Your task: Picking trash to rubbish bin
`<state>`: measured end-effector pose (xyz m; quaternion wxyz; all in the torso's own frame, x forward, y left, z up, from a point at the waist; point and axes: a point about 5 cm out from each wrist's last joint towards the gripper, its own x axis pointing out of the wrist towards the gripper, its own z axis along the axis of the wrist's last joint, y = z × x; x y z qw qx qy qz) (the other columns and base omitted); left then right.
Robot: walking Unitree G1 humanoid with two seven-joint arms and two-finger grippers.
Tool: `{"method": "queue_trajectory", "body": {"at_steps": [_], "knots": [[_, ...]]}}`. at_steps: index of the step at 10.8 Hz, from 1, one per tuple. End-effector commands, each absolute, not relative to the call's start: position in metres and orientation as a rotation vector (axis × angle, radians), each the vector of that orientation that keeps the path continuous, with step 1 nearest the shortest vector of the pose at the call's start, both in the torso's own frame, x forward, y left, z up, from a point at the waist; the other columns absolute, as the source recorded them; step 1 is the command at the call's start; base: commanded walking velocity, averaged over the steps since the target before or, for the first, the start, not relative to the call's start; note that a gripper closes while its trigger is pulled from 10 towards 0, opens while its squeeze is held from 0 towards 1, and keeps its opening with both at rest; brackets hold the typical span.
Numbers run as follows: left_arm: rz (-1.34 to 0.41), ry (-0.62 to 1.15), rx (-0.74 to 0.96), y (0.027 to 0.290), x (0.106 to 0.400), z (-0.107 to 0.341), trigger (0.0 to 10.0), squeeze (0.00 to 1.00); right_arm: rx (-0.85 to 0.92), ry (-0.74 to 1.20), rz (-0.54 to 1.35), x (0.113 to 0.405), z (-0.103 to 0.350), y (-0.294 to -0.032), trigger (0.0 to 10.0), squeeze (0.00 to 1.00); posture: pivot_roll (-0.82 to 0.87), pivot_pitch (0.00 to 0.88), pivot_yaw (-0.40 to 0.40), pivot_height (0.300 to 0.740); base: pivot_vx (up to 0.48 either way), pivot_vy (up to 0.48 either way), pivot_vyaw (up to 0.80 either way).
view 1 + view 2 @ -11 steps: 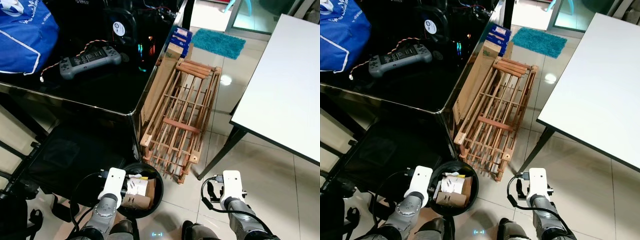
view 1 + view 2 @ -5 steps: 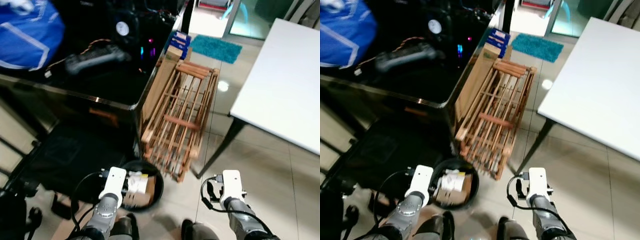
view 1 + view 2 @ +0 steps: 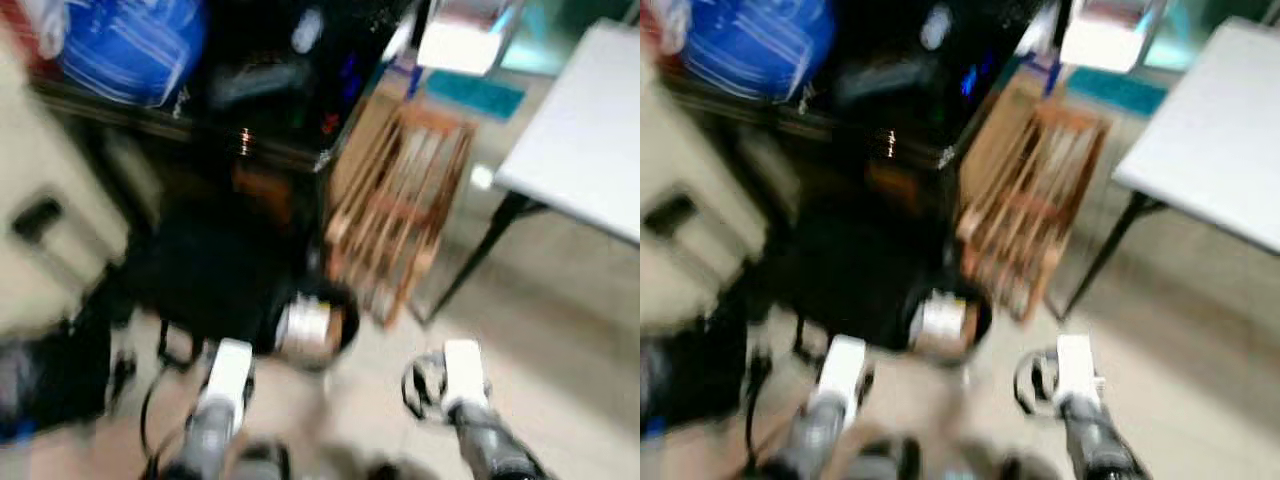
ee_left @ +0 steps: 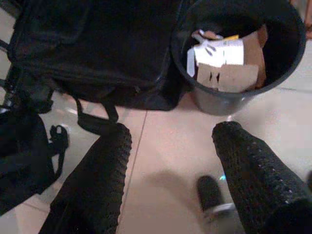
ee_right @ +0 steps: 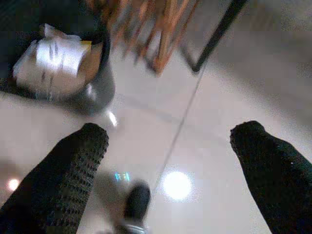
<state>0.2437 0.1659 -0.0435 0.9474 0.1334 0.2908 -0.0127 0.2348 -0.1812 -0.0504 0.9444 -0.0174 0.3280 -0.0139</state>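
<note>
A round black rubbish bin (image 4: 234, 100) stands on the tiled floor, holding cardboard pieces (image 4: 226, 75) and white paper (image 4: 214, 51). In the blurred eye views the rubbish bin (image 3: 315, 325) sits just ahead of me, by the dark desk. My left gripper (image 4: 170, 141) hangs open above the floor, short of the bin, with nothing between its fingers. My right gripper (image 5: 168, 141) is also open and empty, over bare tiles with the rubbish bin (image 5: 97, 87) off to one side. Both arms (image 3: 225, 385) (image 3: 462, 380) are low in front of me.
A black bag (image 4: 92, 53) lies on the floor beside the bin. A wooden rack (image 3: 400, 210) leans against the dark desk (image 3: 300, 90). A white table (image 3: 580, 120) stands at the right on a black leg (image 5: 217, 36). A blue bag (image 3: 130, 45) rests on the desk.
The whole picture has shifted and blurred: the camera has swung left and pulled back, so the bin and rack now sit further right. Both arms hang as before.
</note>
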Motion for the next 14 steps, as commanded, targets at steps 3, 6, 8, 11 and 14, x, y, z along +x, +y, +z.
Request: {"method": "queue_trajectory", "body": {"at_steps": [3,6,8,11,14], "knots": [[-0.018,0.608,0.268,0.1666,0.2407,-0.046,10.0,0.0,-0.044,0.681,-0.037,0.2329,-0.0514,-0.1861,10.0,0.0,0.0,0.198,-0.001,0.74,-0.275,0.0,0.0],[-0.004,0.609,0.27,0.17,0.2408,-0.0457,10.0,0.0,-0.043,0.683,-0.037,0.2333,-0.0512,-0.1863,10.0,0.0,0.01,0.201,-0.003,0.74,-0.176,0.0,0.0],[-0.001,0.615,0.275,0.1706,0.2405,-0.0461,10.0,0.0,-0.041,0.683,-0.033,0.2333,-0.0513,-0.1856,10.0,0.0,0.0,0.2,-0.003,0.74,0.0,0.0,0.0],[0.0,0.609,0.254,0.1699,0.241,-0.0455,10.0,0.0,-0.043,0.692,-0.029,0.2331,-0.0518,-0.1854,10.0,0.0,0.0,0.201,-0.004,0.74,0.0,0.0,-0.74],[-0.002,0.605,0.24,0.1697,0.241,-0.0453,10.0,0.0,-0.045,0.697,-0.023,0.2328,-0.0523,-0.184,10.0,0.0,0.01,0.199,-0.001,0.74,0.0,0.0,-0.8]]}}
